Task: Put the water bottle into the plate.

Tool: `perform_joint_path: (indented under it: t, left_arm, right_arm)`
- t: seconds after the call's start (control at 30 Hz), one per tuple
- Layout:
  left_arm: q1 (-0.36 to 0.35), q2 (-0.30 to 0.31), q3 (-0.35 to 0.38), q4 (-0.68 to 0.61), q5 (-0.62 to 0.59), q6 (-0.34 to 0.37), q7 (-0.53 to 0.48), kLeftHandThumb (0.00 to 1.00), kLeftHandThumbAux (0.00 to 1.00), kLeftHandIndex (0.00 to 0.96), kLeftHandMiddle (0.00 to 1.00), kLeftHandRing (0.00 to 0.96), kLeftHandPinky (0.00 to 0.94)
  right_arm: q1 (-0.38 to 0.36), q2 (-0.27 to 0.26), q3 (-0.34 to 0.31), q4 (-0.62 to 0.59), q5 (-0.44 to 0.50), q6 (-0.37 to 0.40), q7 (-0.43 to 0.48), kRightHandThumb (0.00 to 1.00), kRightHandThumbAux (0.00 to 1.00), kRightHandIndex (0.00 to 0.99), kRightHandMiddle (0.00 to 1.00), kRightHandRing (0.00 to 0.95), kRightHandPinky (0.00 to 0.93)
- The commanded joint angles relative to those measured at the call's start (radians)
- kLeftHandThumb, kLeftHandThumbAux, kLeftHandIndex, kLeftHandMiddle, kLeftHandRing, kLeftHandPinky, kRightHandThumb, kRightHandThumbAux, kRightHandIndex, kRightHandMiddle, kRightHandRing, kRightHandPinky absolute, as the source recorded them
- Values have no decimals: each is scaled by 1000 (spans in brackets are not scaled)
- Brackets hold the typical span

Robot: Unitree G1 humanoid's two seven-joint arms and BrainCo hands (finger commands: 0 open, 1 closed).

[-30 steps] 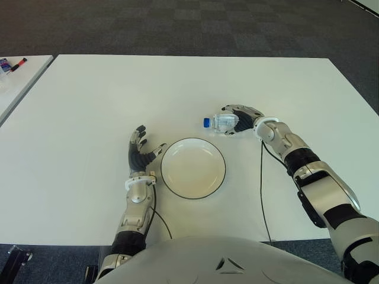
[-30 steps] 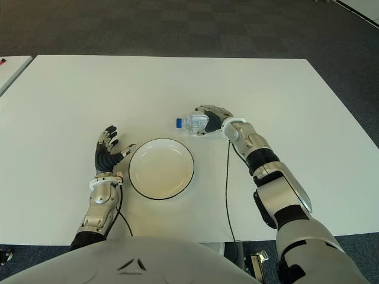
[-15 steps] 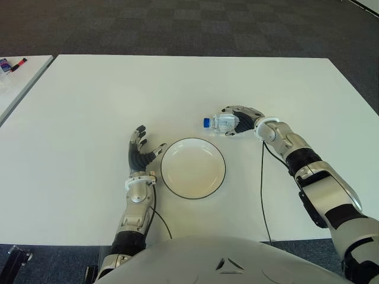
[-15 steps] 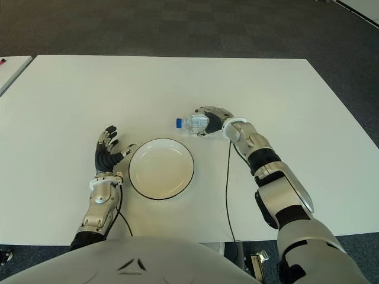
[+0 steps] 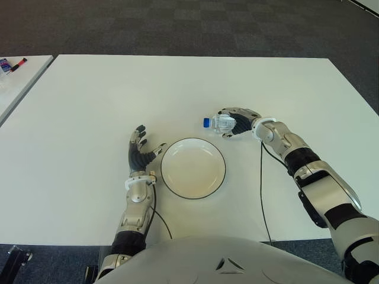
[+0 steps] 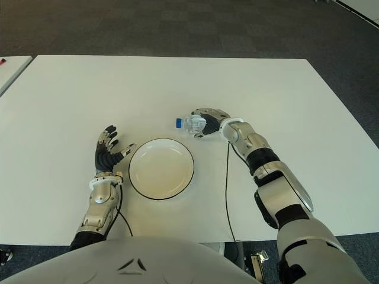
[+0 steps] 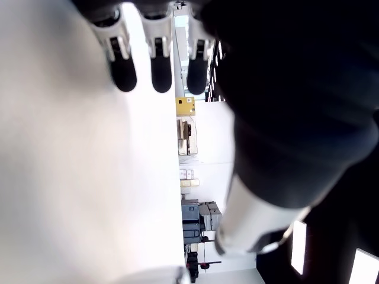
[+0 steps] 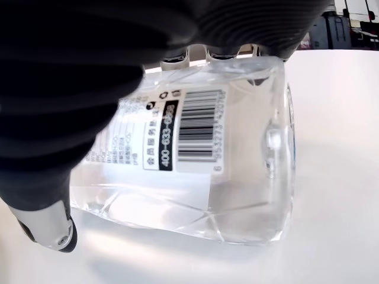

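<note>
A small clear water bottle (image 5: 220, 122) with a blue cap lies on its side on the white table (image 5: 89, 94), cap pointing left, just beyond the right rim of the plate. My right hand (image 5: 234, 121) is open around it, fingers not yet closed on its body; the right wrist view shows the labelled bottle (image 8: 195, 165) under the dark fingers (image 8: 65, 136). The white plate (image 5: 193, 168) with a thin dark rim sits in front of me with nothing in it. My left hand (image 5: 141, 152) shows just left of the plate, fingers spread.
A second white table (image 5: 18, 74) at the far left carries small items near its corner. Dark carpet lies beyond the table's far edge. A thin black cable (image 5: 261, 177) runs along my right forearm over the tabletop.
My right hand has shifted slightly left, further over the bottle, which has stayed in place. The left hand has not moved.
</note>
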Motion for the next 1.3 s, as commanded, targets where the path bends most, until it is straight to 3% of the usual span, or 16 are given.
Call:
perform_joint_path:
  t: [0.03,0.7,1.3]
  left_arm:
    - [17,-33,-9,11,6,12,-2,0,939,158,152,139,160]
    - [23,-37,-9,-6,9,36,-3,0,938,155,146,131,153]
    - [23,-37,-10,1,-1,19,-6,0,936,150,147,133,153]
  right_arm:
    - [-14,8,17,2,-12,-8,26,325,599,0,0,74,219]
    - [-20,15,16,-12,-13,-10,54,326,586,0,1,55,198]
    - [-25,12,19,-42,-22,-40,56,404,590,0,52,93,245]
